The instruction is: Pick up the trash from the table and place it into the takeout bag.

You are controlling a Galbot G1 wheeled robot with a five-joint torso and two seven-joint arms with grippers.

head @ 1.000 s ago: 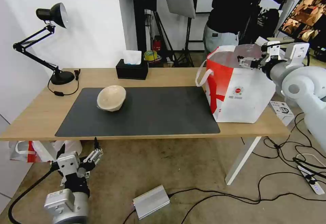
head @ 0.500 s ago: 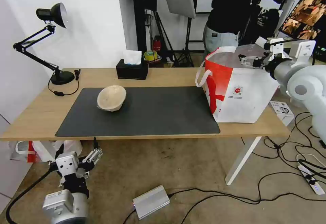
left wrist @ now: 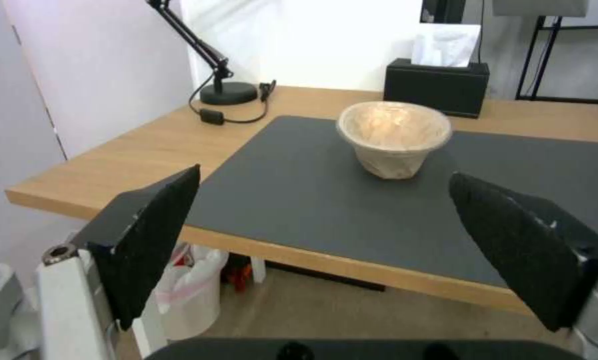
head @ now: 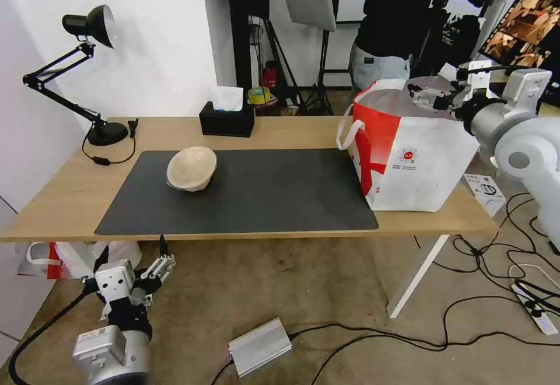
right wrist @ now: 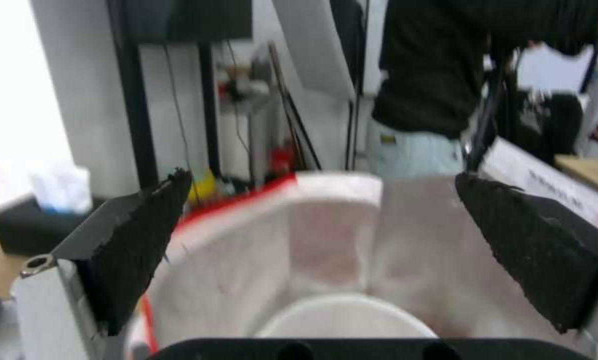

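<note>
The desk [head: 291,134] stretches in front of me, light wood under a large dark grey mat [head: 262,192]. At its right end stands the takeout bag [head: 420,163], boxy, white and red, mouth open and foil lining showing. My right gripper [head: 421,94] hangs over that mouth, fingers [right wrist: 138,240] spread wide and holding nothing. Down inside the bag, through my right wrist camera, I make out the rim of a white round bowl [right wrist: 346,315] resting low between the lined walls.

What is left on the desk is the beige pulp bowl [head: 191,168], upright on the left part of the mat, well apart from the bag, with the black tissue box [head: 227,118] behind it and the desk lamp [head: 93,76] off at the far left corner. My left gripper [head: 153,268] sits in front of the desk's near edge, above the height of the top, fingers [left wrist: 152,235] wide and empty, facing the bowl across the mat.

I judge the pulp bowl to be very light, fairly stiff but crushable, with a matte surface that should not slip. The rim looks like the place to take it: one finger inside, one outside the wall, closing gently so the thin side does not buckle.
</note>
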